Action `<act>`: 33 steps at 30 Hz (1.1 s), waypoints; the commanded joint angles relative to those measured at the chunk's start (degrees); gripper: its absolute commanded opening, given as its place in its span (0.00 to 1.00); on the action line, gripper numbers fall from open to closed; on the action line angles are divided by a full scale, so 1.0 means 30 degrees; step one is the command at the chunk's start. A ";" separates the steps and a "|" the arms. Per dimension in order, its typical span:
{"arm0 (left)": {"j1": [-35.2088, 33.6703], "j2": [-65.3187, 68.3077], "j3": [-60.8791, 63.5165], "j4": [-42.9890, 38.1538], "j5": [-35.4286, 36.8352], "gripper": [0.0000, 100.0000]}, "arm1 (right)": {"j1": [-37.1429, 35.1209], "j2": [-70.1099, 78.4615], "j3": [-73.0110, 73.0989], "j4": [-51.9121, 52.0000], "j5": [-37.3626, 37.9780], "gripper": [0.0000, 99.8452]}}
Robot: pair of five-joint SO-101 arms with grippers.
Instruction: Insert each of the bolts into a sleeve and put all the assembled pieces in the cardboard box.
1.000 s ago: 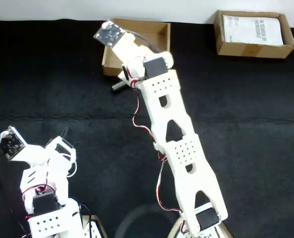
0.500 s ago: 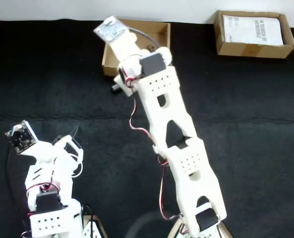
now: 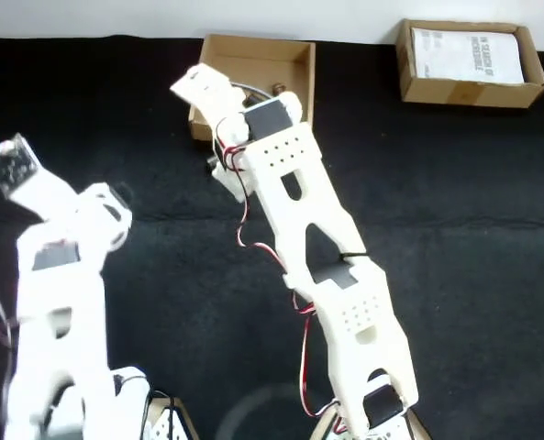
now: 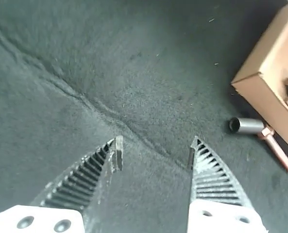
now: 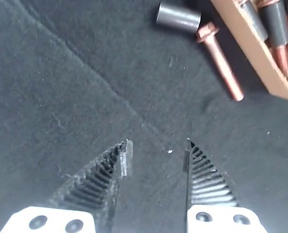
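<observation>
A dark grey sleeve (image 5: 178, 17) lies on the black cloth just outside the cardboard box (image 5: 253, 53). A copper bolt (image 5: 221, 60) lies beside it at an angle, its head against the sleeve's end. Several assembled pieces (image 5: 275, 22) rest inside the box. My right gripper (image 5: 157, 145) is open and holds nothing, a short way back from the sleeve and bolt. My left gripper (image 4: 156, 151) is also open over bare cloth, with the sleeve (image 4: 245, 126), bolt (image 4: 278, 149) and box (image 4: 267, 94) farther off. From above, the sleeve (image 3: 214, 165) peeks out beside the right arm.
The cardboard box (image 3: 253, 48) sits at the table's far edge. A second box (image 3: 469, 64) holding a printed sheet stands at the far right. The cloth has a long crease (image 4: 76, 94). The right arm (image 3: 308, 238) spans the table's middle.
The left arm has risen and stretched out toward the far side. The right arm's wrist has drawn back a little from the box toward the sleeve.
</observation>
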 commanded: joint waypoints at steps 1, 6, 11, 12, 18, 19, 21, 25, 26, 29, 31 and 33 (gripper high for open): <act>0.0308 0.3678 -0.2886 -0.0264 0.1143 0.23 | 0.0806 -0.0513 0.0073 -0.0777 0.0615 0.16; 0.1333 0.5934 -0.4381 -0.0381 0.2520 0.23 | 0.1363 0.0630 0.0073 -0.2125 0.2110 0.16; 0.1802 0.8777 -0.6168 -0.0410 0.4630 0.23 | 0.1392 0.1744 0.0073 -0.2769 0.4220 0.16; 0.1773 0.9626 -0.6696 -0.0410 0.5128 0.23 | 0.1392 0.2007 0.0073 -0.2799 0.4484 0.16; 0.1685 1.4198 -0.9949 -0.0322 0.6095 0.23 | 0.1919 0.3326 0.0044 -0.4586 0.5158 0.16; 0.1656 1.4755 -1.0388 -0.0322 0.6095 0.23 | 0.2066 0.3531 0.0044 -0.4938 0.5597 0.16; 0.1656 1.5487 -1.1004 -0.0322 0.6095 0.23 | 0.2212 0.3941 0.0044 -0.5524 0.6183 0.16; 0.1656 1.5927 -1.1385 -0.0322 0.6125 0.23 | 0.2505 0.4791 0.0044 -0.6725 0.6974 0.16; 0.1656 1.5927 -1.1385 -0.0381 0.6125 0.23 | 0.2535 0.4967 0.0044 -0.7018 0.7062 0.16; 0.1685 1.5927 -1.1385 -0.0352 0.6125 0.23 | 0.2505 0.5348 0.0044 -0.7604 0.7355 0.16; 0.1656 1.5927 -1.1385 -0.0322 0.6652 0.23 | 0.2125 0.5465 0.0044 -0.7956 0.7560 0.16; 0.1509 1.5927 -1.1385 -0.0322 0.6916 0.23 | 0.1480 0.5495 0.0044 -0.8484 0.7736 0.16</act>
